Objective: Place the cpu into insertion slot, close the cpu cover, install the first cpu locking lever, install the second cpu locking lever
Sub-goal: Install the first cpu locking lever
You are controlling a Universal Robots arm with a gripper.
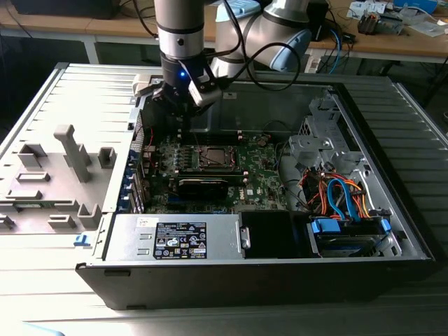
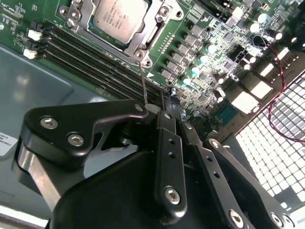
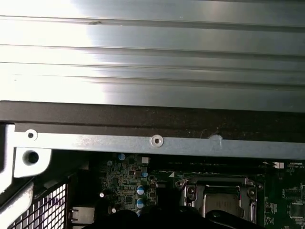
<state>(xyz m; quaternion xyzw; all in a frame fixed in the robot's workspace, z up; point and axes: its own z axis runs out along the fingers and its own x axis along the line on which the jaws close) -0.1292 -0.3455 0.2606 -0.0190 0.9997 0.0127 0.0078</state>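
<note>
Inside insertion slot (image 2: pixel 125 29) — cpu (image 2: pixel 116 16) seated, cpu cover (image 2: pixel 157 21) closed; end effector (image 2: pixel 164 102) clenched.

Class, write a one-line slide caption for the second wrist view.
Pincer poised over the green circuit board, a thin locking lever at its tip, with the cpu seated under the cpu cover.

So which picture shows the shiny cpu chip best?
The second wrist view: the cpu is close and bright there, lying in its slot with the silver cover framing it. In the first wrist view the cpu is partly cut off. In the exterior view it is tiny, far below the gripper.
</note>
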